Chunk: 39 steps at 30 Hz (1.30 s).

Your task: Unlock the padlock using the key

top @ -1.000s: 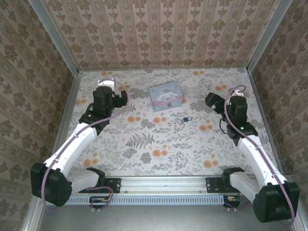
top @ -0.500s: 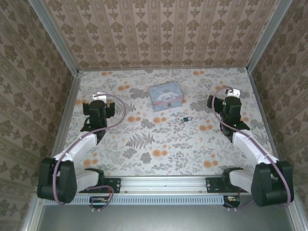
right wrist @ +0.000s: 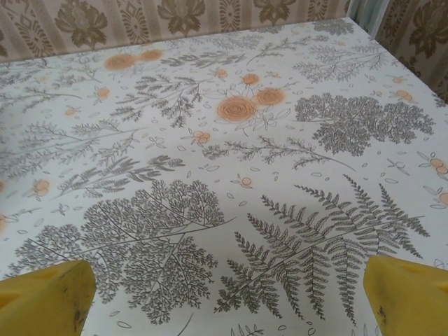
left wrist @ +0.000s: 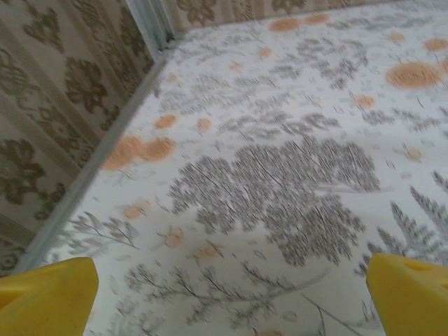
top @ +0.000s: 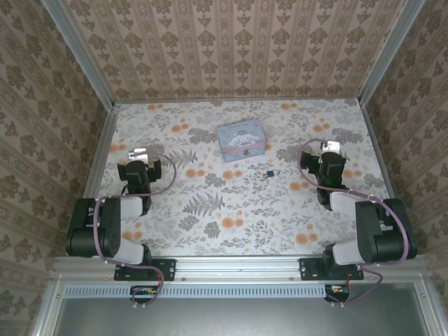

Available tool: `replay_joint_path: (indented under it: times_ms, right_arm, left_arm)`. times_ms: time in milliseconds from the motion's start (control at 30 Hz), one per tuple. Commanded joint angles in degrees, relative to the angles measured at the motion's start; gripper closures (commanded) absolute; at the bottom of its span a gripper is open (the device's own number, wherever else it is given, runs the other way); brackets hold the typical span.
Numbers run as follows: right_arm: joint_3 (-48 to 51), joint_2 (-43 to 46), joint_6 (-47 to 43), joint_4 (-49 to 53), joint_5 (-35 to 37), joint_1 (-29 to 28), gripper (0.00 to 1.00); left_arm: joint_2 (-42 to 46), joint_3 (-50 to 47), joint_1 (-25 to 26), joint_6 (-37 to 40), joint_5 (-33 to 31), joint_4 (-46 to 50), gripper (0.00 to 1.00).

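Yellow-tipped and spread wide, the left end effector point(left wrist: 231, 294) and right end effector point(right wrist: 227, 294) have folded back toward the near edge, empty. The padlock point(top: 269, 172) lies mid-tabletop point(top: 231, 203), near-right of the tin point(top: 241, 138), well apart from both, so no grasp is under way. I cannot make out the key.

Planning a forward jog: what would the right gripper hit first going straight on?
The way looks free for the right gripper: probably it meets the mat first, else the back wall; depth is unclear.
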<state>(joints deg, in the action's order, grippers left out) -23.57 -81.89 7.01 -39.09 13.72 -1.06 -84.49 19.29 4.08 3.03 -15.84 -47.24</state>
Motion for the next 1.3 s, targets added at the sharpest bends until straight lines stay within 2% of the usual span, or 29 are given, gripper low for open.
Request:
replay_joint_path:
  times_ms: [0,33,67,200,267,467,600,967,1067,1267]
  right_arm:
    - [3.66,-4.49,-3.54,-15.52,-6.81,0.27,0.00]
    - [4.23,-5.82,-4.36,-18.31,-8.44,0.27,0.00]
    - [4.72,-6.63,-4.93,-19.82,-9.95,0.27,0.01]
    - [0.23,-6.14,-5.79,-10.33,-13.58,0.56,0.01]
    - [0.43,-6.35,-4.40,-11.17,-14.64,1.93,0.00]
    - [0.65,-6.03,-4.61,-11.07,-13.70,1.56,0.01]
    - [2.48,-5.74,-3.84,-14.15,-9.21,0.87,0.00]
    - [1.63,-5.97,-5.32,-12.92,-10.52,0.09,0.00]
    - [-0.33,-6.65,-5.05,-9.79,-13.13,0.90,0.00]
    - [0.71,-6.03,-4.81,-11.26,-13.81,1.41,0.00]
  left_arm:
    - [-3.88,-0.96,-0.03,0.01,4.35,-12.09,0.00]
    - [-4.22,-0.16,-0.05,0.39,4.69,-11.24,0.00]
    - [-3.32,1.31,-0.11,0.16,6.30,-6.37,0.00]
    - [-3.68,3.96,-2.10,0.07,12.25,-1.89,0.00]
    - [-3.60,4.26,-2.95,-0.37,13.98,-1.06,0.00]
    - [-3.69,4.34,-3.13,-0.57,14.35,-1.18,0.00]
    - [-3.72,4.35,-3.19,-0.52,14.35,-1.18,0.00]
    - [-3.61,4.00,-2.76,-0.13,13.99,-1.62,0.00]
    - [-3.64,3.99,-2.80,-0.19,13.99,-1.69,0.00]
    - [-3.67,4.02,-2.82,-0.18,13.99,-1.62,0.00]
